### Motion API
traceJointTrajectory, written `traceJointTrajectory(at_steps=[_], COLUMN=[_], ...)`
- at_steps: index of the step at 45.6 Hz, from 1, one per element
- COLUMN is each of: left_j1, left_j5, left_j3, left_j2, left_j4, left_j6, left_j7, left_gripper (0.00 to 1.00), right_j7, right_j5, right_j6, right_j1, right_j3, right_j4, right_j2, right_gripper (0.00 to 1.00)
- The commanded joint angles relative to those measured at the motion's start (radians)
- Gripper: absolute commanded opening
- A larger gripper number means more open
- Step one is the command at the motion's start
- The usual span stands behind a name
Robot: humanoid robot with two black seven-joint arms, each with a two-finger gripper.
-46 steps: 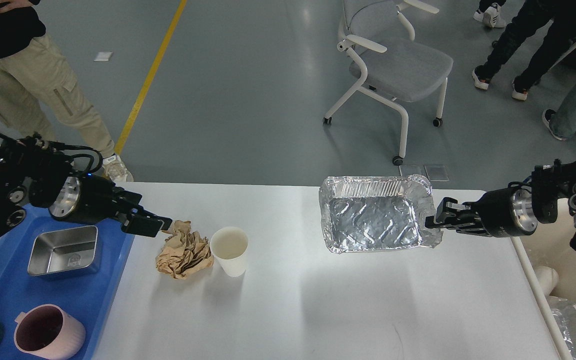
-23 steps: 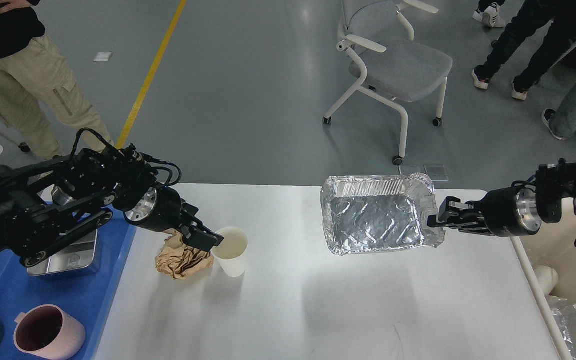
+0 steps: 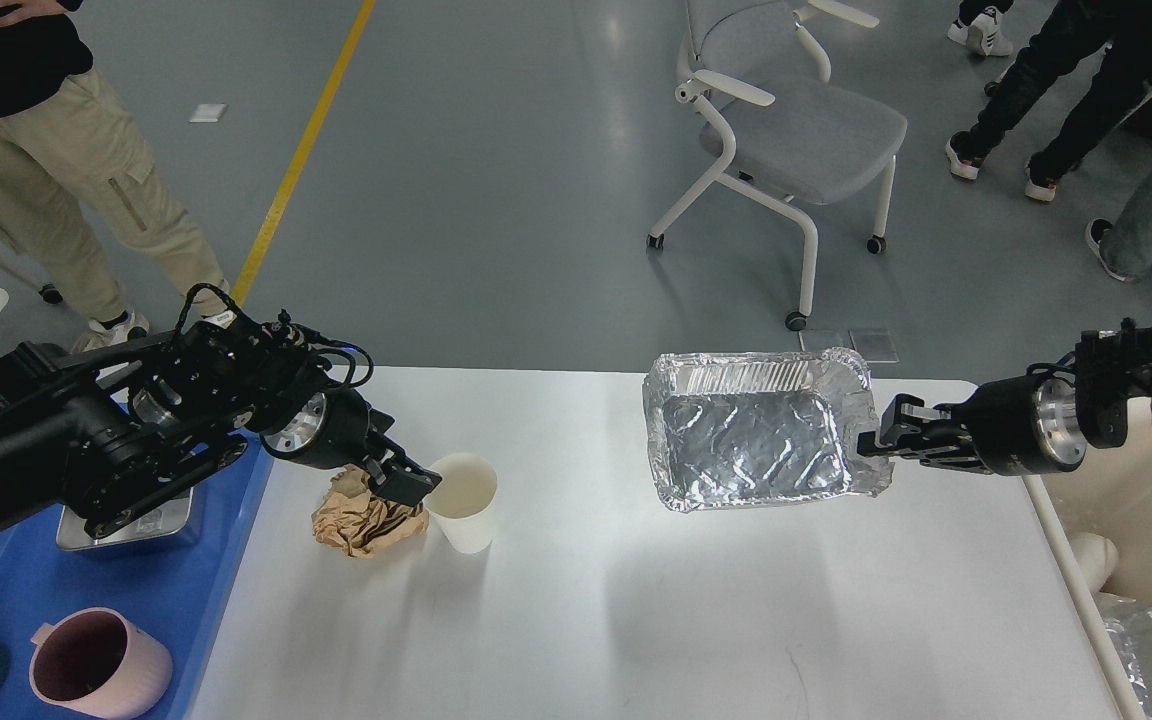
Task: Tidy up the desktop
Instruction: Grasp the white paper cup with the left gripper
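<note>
Left gripper [image 3: 414, 483] edged slightly closer to white paper cup [image 3: 463, 501], aperture indiscernible; right gripper [image 3: 874, 437] outstretched, clamping crinkled aluminium foil tray [image 3: 756, 432].

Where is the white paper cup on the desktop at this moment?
In the head view, the white paper cup stands upright on the left part of the desktop, just right of the crumpled brown paper, with the left gripper at its rim.

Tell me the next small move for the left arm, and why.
Probably close the left end effector on the white paper cup: it sits right at the cup's near rim, beside the crumpled brown paper. The right end effector already grips the foil tray, lifted off the desktop.
</note>
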Motion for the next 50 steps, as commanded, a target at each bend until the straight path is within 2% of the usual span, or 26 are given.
traceJointTrajectory(at_steps=[1,14,19,27,31,34,38,44,50], left_j1=[0.007,0.024,0.021,0.010,0.012,0.013,0.012,0.013,0.013], left_j5=[0.000,-0.003,-0.002,0.000,0.000,0.002,0.002,0.002,0.003], left_j3=[0.001,0.025,0.055,0.101,0.102,0.104,0.119,0.131,0.131], left_j2=[-0.028,-0.083,-0.083,-0.081,-0.083,-0.085,-0.083,-0.081,-0.077], left_j4=[0.032,0.087,0.087,0.094,0.098,0.098,0.098,0.099,0.101], left_j6=[0.029,0.063,0.067,0.069,0.070,0.069,0.070,0.070,0.070], left_j7=[0.000,-0.006,-0.029,-0.031,-0.031,-0.032,-0.035,-0.049,-0.058], left_gripper=[0.97,0.92,0.81,0.63,0.47,0.28,0.14,0.02,0.00], right_j7=[0.000,0.002,0.002,0.003,0.005,0.003,0.003,0.003,0.003], right_j5=[0.000,0.000,0.000,0.000,0.000,0.000,0.000,0.000,0.000], right_j6=[0.000,0.000,0.000,0.000,0.000,0.000,0.000,0.000,0.000], right_j1=[-0.002,-0.011,-0.011,-0.012,-0.012,-0.012,-0.014,-0.017,-0.022], right_j3=[0.000,0.000,0.004,0.006,0.008,0.008,0.008,0.008,0.006], right_j4=[0.000,0.000,0.000,0.001,0.001,0.001,0.001,0.001,0.000], right_j2=[-0.004,-0.010,-0.011,-0.019,-0.019,-0.019,-0.019,-0.019,-0.021], right_gripper=[0.00,0.00,0.00,0.00,0.00,0.00,0.00,0.00,0.00])
